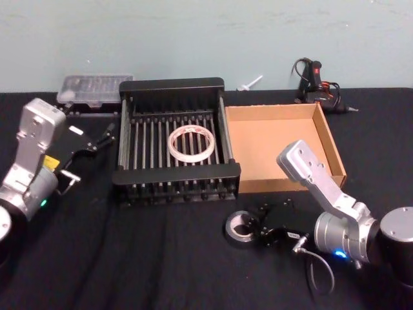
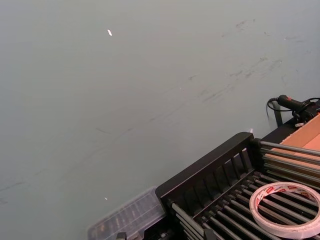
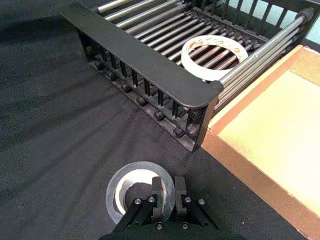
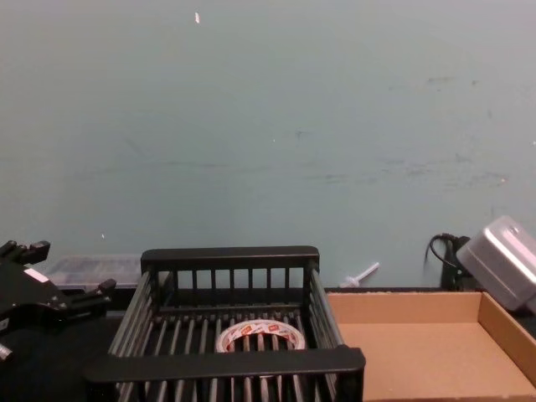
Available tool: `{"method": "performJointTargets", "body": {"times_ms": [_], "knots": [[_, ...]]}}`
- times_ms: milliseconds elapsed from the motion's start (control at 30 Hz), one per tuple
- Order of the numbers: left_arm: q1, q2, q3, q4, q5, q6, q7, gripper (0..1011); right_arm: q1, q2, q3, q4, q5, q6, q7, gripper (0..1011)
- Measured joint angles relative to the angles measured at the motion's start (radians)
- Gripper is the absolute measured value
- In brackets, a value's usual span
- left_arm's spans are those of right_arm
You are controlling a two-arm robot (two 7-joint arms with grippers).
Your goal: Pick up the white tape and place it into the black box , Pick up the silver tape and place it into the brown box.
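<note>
a pale blue-green wall stands behind a table covered in black cloth. we see our right arm bent low at the near right of the table, its silver forearm angled up and its wrist turned down toward the cloth. the right gripper sits on the thick dark grey tape roll with a pale inner core, and in the right wrist view its two black fingers are pressed close together over the roll's near wall, one seeming to sit inside the core and the other outside, so we read it as clamped on the silver tape. that roll lies flat on the cloth, just in front of the gap between the two boxes.

our left arm is raised at the far left, elbow folded, with the left gripper pointing toward the left wall of the black slatted plastic crate and apart from it; its fingers look spread, holding nothing.

we count two tape rolls. the flat whitish-translucent roll with small red marks lies flat on the barred floor of the black crate, near its middle.

we count two boxes. the shallow tan cardboard tray stands just right of the crate, touching or nearly touching its side.

one clear plastic case sits just left of the crate's back left corner, and one black tool with cables lies behind the tray.
</note>
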Motion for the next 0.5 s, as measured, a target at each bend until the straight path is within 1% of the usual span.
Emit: {"method": "performJointTargets", "body": {"times_ms": [300, 500], "knots": [[0.000, 0.000, 0.000, 0.000, 0.000, 0.000, 0.000, 1001, -0.001, 0.000, 0.002, 0.000, 0.002, -0.003, 0.002, 158], [0.000, 0.000, 0.000, 0.000, 0.000, 0.000, 0.000, 1001, -0.010, 0.017, 0.017, -0.026, 0.015, -0.027, 0.012, 158]]}}
